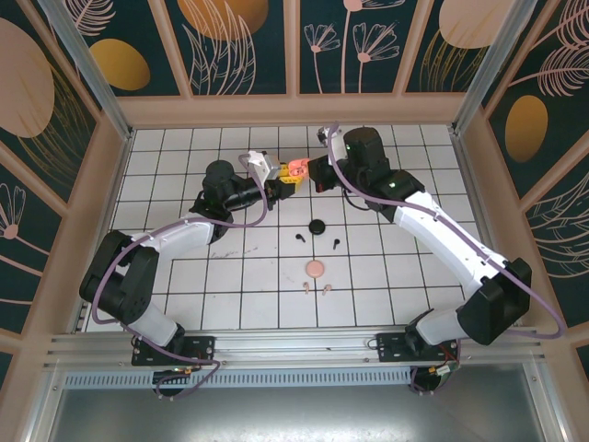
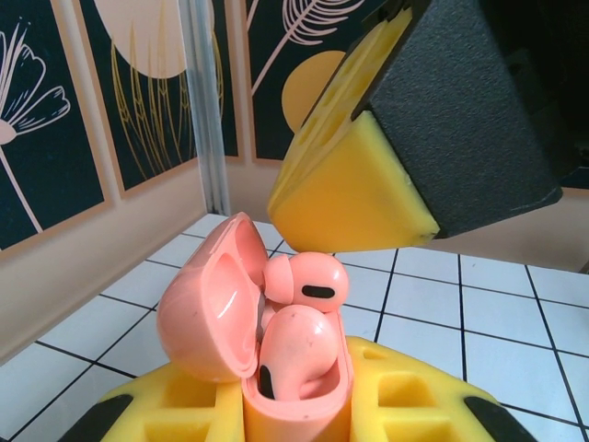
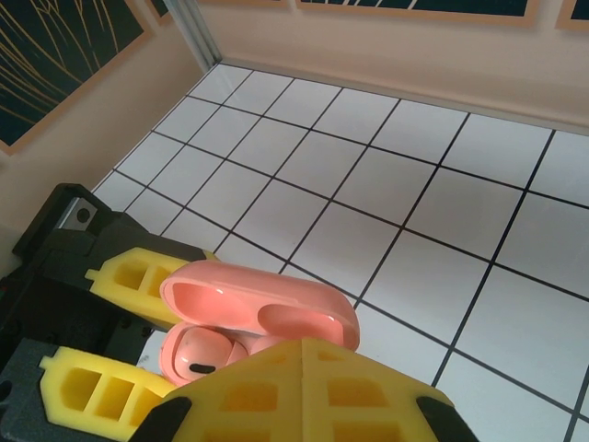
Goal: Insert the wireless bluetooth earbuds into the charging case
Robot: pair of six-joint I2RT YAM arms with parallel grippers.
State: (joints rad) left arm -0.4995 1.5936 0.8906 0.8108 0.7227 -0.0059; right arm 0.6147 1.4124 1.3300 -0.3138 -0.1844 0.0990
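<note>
My left gripper (image 2: 294, 410) clamped the open pink charging case (image 2: 207, 304) between its fingers, and just above it my shut, empty right gripper (image 2: 354, 189) risked knocking out the unseated pink earbud (image 2: 308, 281) with a crooked push.

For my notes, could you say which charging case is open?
The pink case in the left gripper, lid up; the black case and round pink case lie loose.

top: high, rear, looking down | wrists: close-up, facing each other, share pink case (image 2: 216, 308)
</note>
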